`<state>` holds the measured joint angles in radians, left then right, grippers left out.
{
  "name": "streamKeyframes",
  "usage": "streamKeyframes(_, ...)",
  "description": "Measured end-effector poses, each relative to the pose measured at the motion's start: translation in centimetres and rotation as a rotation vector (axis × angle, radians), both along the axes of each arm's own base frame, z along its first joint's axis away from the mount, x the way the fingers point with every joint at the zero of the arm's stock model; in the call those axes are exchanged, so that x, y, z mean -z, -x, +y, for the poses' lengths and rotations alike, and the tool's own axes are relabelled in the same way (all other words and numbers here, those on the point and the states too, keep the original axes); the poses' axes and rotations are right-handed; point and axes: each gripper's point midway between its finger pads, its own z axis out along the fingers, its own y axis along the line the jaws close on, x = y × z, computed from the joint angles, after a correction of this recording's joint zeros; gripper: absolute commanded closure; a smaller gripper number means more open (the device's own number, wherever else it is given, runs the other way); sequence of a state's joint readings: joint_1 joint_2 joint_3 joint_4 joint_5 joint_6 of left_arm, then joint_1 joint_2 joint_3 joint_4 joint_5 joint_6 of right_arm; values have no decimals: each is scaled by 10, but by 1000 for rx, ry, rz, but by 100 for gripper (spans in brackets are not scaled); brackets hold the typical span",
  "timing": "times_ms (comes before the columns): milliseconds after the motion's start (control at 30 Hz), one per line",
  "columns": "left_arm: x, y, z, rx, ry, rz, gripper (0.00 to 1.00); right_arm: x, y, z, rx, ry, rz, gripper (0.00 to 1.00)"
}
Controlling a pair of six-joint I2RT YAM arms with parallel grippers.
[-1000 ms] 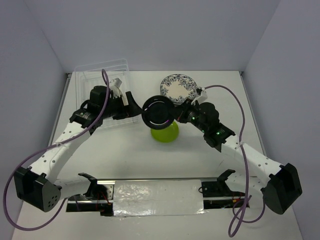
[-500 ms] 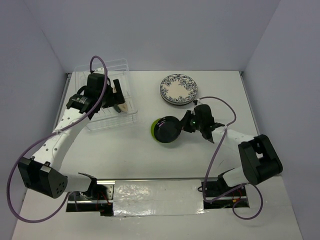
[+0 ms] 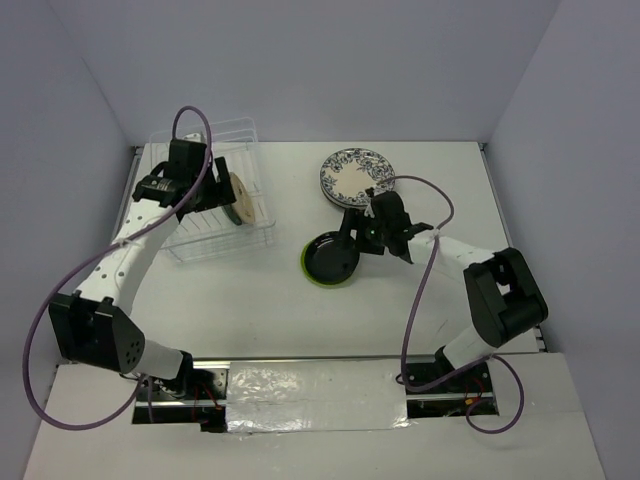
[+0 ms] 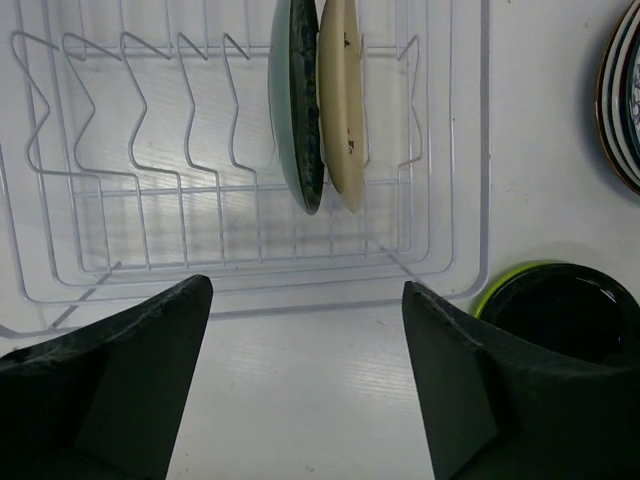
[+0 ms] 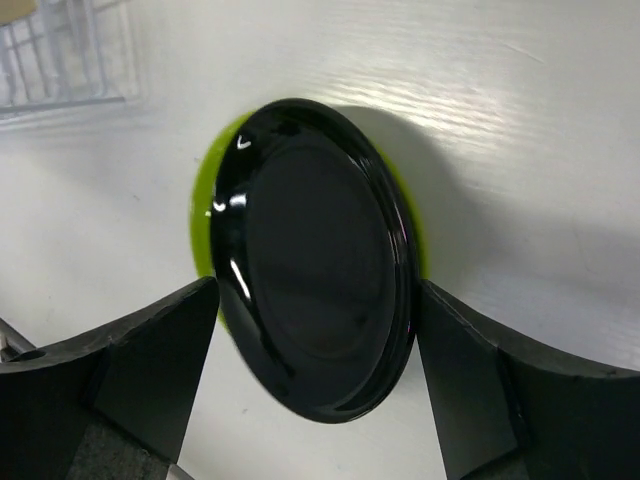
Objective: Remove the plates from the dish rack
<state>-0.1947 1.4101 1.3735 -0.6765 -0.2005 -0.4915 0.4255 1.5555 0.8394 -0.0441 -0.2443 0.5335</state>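
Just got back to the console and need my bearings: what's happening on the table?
The right pincer hovers open over a black plate lying on a lime green plate. The left pincer, also open, faces the dish rack, where a dark green plate and a cream plate stand upright. Blue-rimmed plates sit stacked further back.

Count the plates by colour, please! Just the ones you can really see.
Dark green plate, in rack: 1
Cream plate, in rack: 1
Black plate: 1
Lime green plate: 1
Blue-and-white plate, topping a stack: 1
Total: 5, plus any hidden under that stack.
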Motion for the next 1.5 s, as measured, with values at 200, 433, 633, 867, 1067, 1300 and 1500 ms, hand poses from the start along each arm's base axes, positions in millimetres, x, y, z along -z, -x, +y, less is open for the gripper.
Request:
streamKeyframes(200,4,-15,3,3,-11,20,15,-6,1,7,-34,39,-7,14)
streamKeyframes(433,18,-40,6,-29,-55,73,19,10,14,-18,-3,200,62,0)
streamKeyframes(633,34,-55,19,-88,-133,130,37,1,16,-29,5,266,50,0)
streamKeyframes(867,38,-70,29,-132,-196,149,40,-32,29,-29,-6,210,-33,0)
streamKeyframes(1067,56,-80,31,-143,-221,189,53,-36,43,-25,-40,187,-47,0)
streamKeyframes(1300,86,-84,29,-138,-237,260,77,-41,56,-19,-73,168,-70,0)
streamKeyframes(1500,80,-81,33,-151,-270,268,92,-54,61,-11,-96,143,-115,0)
